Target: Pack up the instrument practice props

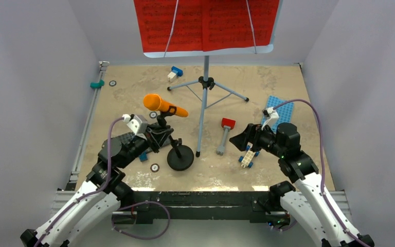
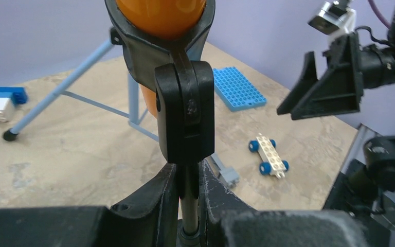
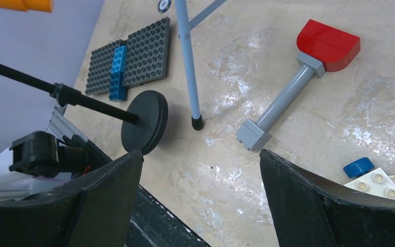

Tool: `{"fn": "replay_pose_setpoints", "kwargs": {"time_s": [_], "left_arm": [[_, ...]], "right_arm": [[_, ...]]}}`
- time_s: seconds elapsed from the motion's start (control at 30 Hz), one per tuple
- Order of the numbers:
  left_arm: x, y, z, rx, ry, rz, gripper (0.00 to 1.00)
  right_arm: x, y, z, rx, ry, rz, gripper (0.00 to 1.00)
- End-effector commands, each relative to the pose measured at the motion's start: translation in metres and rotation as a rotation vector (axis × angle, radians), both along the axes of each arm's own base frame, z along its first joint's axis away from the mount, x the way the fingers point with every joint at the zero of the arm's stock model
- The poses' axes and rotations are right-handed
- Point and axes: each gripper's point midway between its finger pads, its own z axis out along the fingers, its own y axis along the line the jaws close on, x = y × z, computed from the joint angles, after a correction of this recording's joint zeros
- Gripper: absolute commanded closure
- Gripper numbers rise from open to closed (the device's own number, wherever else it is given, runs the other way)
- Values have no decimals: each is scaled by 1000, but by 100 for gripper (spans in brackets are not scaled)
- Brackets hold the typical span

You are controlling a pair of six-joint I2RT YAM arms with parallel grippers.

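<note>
The pale-blue music stand on its tripod stands at the table's middle back, with red sheet-music pages on its desk. The orange toy microphone sits in the clip of the black mic stand, whose round base hangs above the table. My left gripper is shut on the mic stand's pole just below the clip. My right gripper is open and empty, above the table right of the music stand's pole; the mic stand's base shows in its view.
A red-headed grey toy hammer lies right of the tripod. A white wheeled brick lies under my right gripper, a blue studded plate behind it. A dark studded plate lies left of the mic base. Small bricks sit at the back.
</note>
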Motion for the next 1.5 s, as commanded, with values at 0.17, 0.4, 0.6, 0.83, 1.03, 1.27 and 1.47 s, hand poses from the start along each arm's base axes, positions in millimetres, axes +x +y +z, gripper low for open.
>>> {"fn": "replay_pose_setpoints", "kwargs": {"time_s": [0.17, 0.4, 0.6, 0.83, 1.03, 1.27, 1.47], "left_arm": [[-43, -17, 11, -50, -34, -135, 100], [-50, -40, 1, -79, -70, -193, 100], [-54, -63, 2, -83, -139, -230, 100], [-50, -68, 5, -99, -224, -212, 100], [-53, -68, -3, -108, -253, -223, 100], [-53, -67, -33, -95, -181, -222, 97], [-59, -59, -42, -76, -142, -225, 78]], "right_arm": [[-17, 14, 22, -38, -83, 125, 13], [-26, 39, 36, -93, -155, 175, 13], [-23, 45, 44, -95, -181, 170, 13], [-18, 45, 46, -116, -195, 163, 14], [-15, 47, 48, -119, -210, 162, 14], [-15, 52, 40, -113, -185, 183, 13], [-17, 53, 40, -111, -191, 193, 13]]}}
